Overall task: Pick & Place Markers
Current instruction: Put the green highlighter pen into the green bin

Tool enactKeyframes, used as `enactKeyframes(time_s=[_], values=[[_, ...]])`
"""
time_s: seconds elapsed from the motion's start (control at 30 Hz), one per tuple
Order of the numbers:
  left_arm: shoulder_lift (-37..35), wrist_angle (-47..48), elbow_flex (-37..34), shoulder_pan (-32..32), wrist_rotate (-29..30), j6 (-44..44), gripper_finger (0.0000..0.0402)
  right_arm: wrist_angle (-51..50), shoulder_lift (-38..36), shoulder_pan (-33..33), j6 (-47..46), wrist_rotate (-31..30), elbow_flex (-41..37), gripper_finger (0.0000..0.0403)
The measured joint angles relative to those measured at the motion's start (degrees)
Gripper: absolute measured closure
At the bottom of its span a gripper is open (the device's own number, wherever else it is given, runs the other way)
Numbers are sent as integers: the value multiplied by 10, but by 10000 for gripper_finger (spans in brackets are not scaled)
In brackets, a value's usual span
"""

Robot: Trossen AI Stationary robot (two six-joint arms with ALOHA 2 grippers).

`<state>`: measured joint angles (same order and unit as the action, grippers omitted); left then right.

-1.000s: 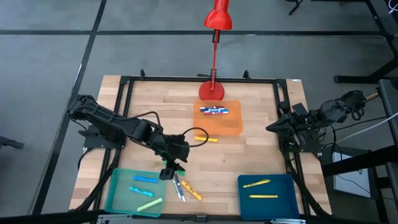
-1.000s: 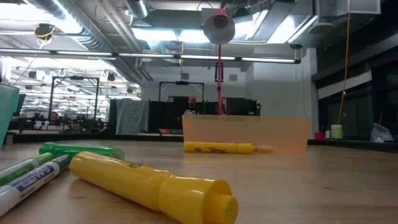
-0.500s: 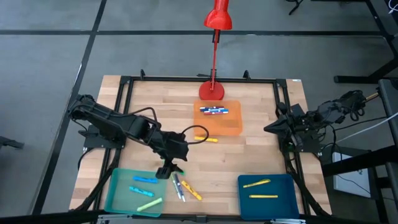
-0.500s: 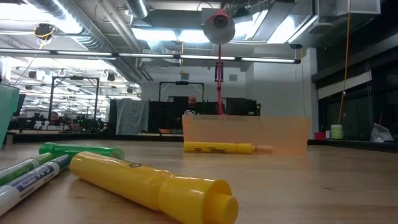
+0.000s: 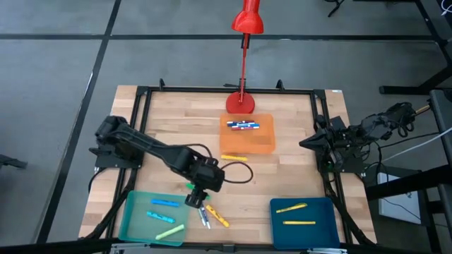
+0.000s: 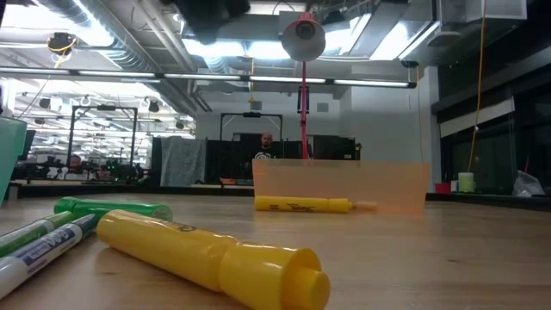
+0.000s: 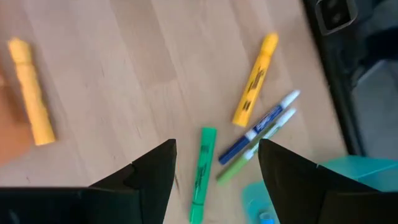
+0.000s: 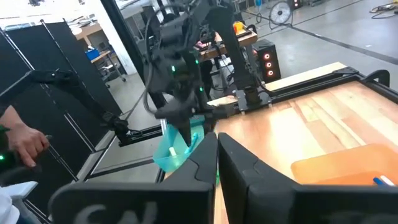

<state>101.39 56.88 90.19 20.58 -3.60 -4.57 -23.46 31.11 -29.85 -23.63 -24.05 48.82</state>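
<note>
Presently the left hand [image 5: 195,200] hangs over the wooden surface [image 5: 282,176], fingers spread wide and holding nothing.

- Green marker [image 7: 200,176]: lies flat on the surface directly below the gap between the fingers, untouched.
- Blue-and-white marker [image 7: 259,126] and green-and-white marker [image 7: 252,155]: lie side by side, touching, just beyond the green one.
- Yellow marker [image 7: 254,79]: lies just past that pair, close beside them.
- Teal tray [image 5: 134,219]: just beside the hand, at the surface's near edge; holds two blue markers [image 5: 164,203] and a yellow-green marker [image 5: 169,231].
- Second yellow marker [image 5: 234,158]: farther out, against the near edge of the orange tray [image 5: 261,144].
- Orange tray contents: a small cluster of blue, red and white markers [image 5: 243,125].
- Red lamp [image 5: 244,63]: stands on its base behind the orange tray.
- Blue tray [image 5: 321,215]: well apart from the left hand, at the opposite near corner; holds two yellow markers [image 5: 291,208].
- Right hand [image 5: 305,144]: fingers pressed together, empty, waiting at the far side edge of the surface.
</note>
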Motion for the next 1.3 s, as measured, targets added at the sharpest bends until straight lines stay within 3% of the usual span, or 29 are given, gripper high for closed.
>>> enactKeyframes(time_s=[0.37, 0.5, 0.77, 1.1, 1.3], values=[[51, 8, 0, 17, 16, -17, 178, -2, 0, 0, -4, 0, 0, 390], [51, 7, 0, 33, 52, -21, 178, -2, 0, 0, -3, 0, 0, 384], [51, -4, -61, 55, 56, -18, 178, -4, 0, 0, -2, 0, 0, 383], [51, -29, -103, 39, 48, 81, 178, -3, 0, 0, -5, 1, 0, 383], [50, -14, -103, 14, -20, 170, 178, -4, 0, 0, -14, 1, 0, 383]])
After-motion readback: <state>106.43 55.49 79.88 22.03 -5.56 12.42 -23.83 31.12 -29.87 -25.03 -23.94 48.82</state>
